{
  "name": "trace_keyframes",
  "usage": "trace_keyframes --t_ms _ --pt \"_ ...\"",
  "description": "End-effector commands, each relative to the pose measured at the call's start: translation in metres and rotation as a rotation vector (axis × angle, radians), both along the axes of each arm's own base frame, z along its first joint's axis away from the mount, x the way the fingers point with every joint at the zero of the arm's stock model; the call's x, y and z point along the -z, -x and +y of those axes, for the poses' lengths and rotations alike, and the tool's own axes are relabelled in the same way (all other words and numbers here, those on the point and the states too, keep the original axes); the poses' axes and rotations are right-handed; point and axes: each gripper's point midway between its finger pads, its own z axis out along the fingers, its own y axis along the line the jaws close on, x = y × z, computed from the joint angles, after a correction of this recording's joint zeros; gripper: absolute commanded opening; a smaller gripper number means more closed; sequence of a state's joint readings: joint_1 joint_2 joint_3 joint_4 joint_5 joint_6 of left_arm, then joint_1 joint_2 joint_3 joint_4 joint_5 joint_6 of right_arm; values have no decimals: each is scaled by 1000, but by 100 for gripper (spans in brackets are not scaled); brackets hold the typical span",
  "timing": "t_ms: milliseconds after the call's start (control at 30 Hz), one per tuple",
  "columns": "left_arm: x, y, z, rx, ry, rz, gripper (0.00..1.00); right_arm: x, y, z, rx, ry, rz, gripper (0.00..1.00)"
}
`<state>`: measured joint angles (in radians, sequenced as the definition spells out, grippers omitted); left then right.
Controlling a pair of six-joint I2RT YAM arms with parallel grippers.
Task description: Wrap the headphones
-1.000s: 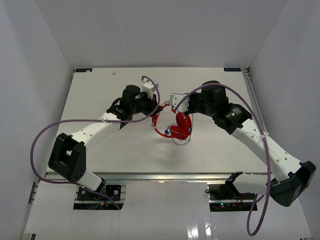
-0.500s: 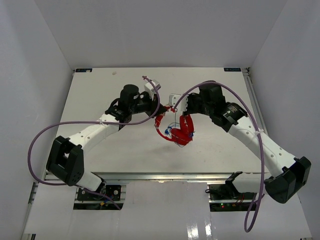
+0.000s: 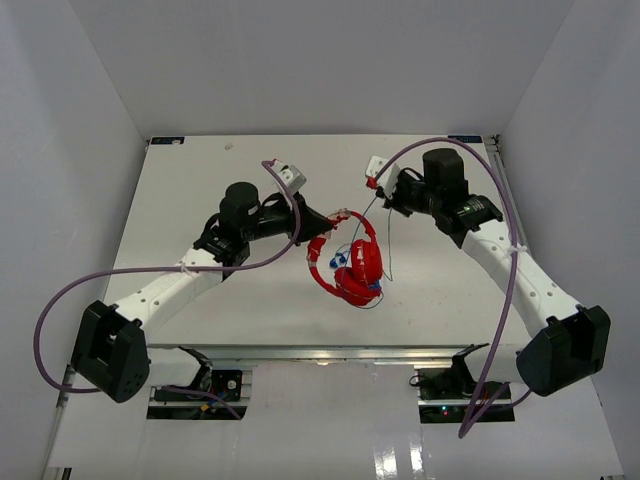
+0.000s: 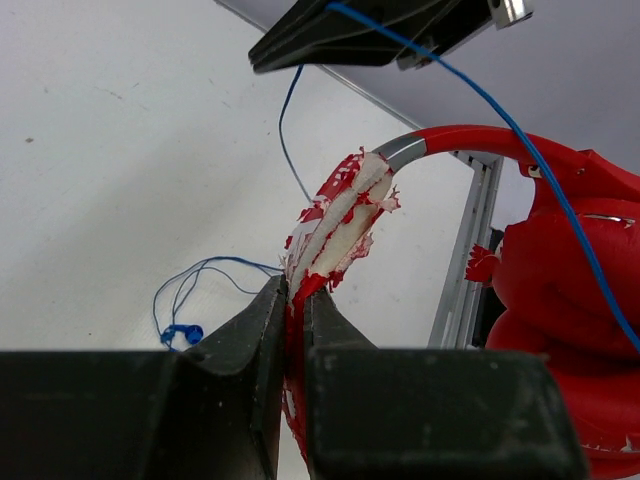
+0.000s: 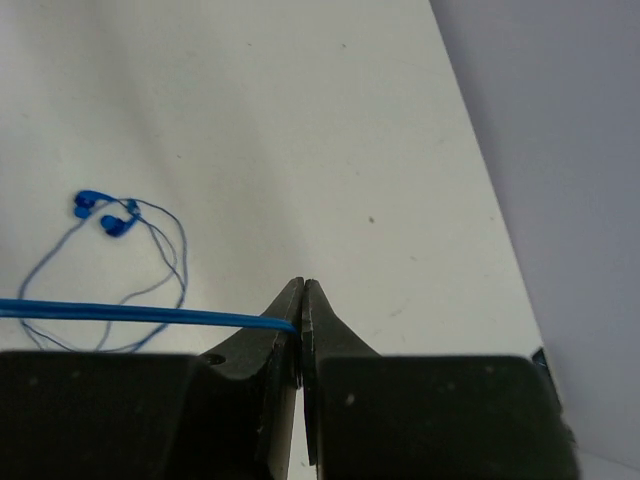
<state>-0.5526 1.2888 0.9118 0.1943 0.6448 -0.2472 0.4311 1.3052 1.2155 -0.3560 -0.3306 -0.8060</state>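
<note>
Headphones: I see the red headphones [image 3: 350, 265] near the middle of the table [image 3: 200, 180], between the two grippers and a little toward the near edge.
Headband: the headband [image 4: 460, 140] arches up from the left gripper toward the earcups. Its padding [image 4: 340, 215] is torn, with the red skin flaking off pale foam.
Earcups: both earcups [image 3: 360, 278] sit together at the near end of the band. I cannot tell whether they touch the table.
Cable: the thin blue cable [image 5: 140, 316] runs in a straight line from the right gripper's tips. On the left wrist view it crosses over the headband.
Loose cable: slack loops lie on the table, with what looks like a pair of small blue earbuds [image 4: 182, 333] among them.
Left gripper: the left gripper [image 4: 295, 295] is pinched nearly closed on the torn end of the headband.
Right gripper: the right gripper [image 5: 302, 290] has its fingers pressed together on the cable, above and behind the headphones.
Surroundings: the purple robot cables [image 3: 60, 310] loop off both arms, clear of the headphones.
</note>
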Motion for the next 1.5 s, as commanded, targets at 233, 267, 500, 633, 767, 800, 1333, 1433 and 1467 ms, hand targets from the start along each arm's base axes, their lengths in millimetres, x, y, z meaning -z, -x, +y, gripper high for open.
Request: trace_keyframes --t_ms 233,267,500,633,767,800,1333,1433,1467 --pt "-95 -1 12 -123 219 -102 0 -4 13 5 -113 -359 218 8" --pt "-98 -3 12 -131 221 -101 0 -3 14 5 -119 -368 225 8" --pt "-126 -6 13 -151 268 -107 0 15 6 3 -102 -397 282 8" --pt "-140 -5 15 -157 279 -120 0 32 -6 -5 -44 -404 335 8" --pt "-145 -4 17 -164 277 -127 0 41 -16 -15 3 -427 366 8" --pt "-147 -4 17 -164 278 -131 0 44 -17 -17 11 -432 375 8" --pt "-172 3 24 -175 332 -146 0 75 -27 -30 87 -441 450 8" --pt "-178 6 25 -172 348 -144 0 81 -28 -32 93 -442 467 8" --pt "-180 7 25 -171 354 -142 0 81 -28 -31 91 -445 470 8"
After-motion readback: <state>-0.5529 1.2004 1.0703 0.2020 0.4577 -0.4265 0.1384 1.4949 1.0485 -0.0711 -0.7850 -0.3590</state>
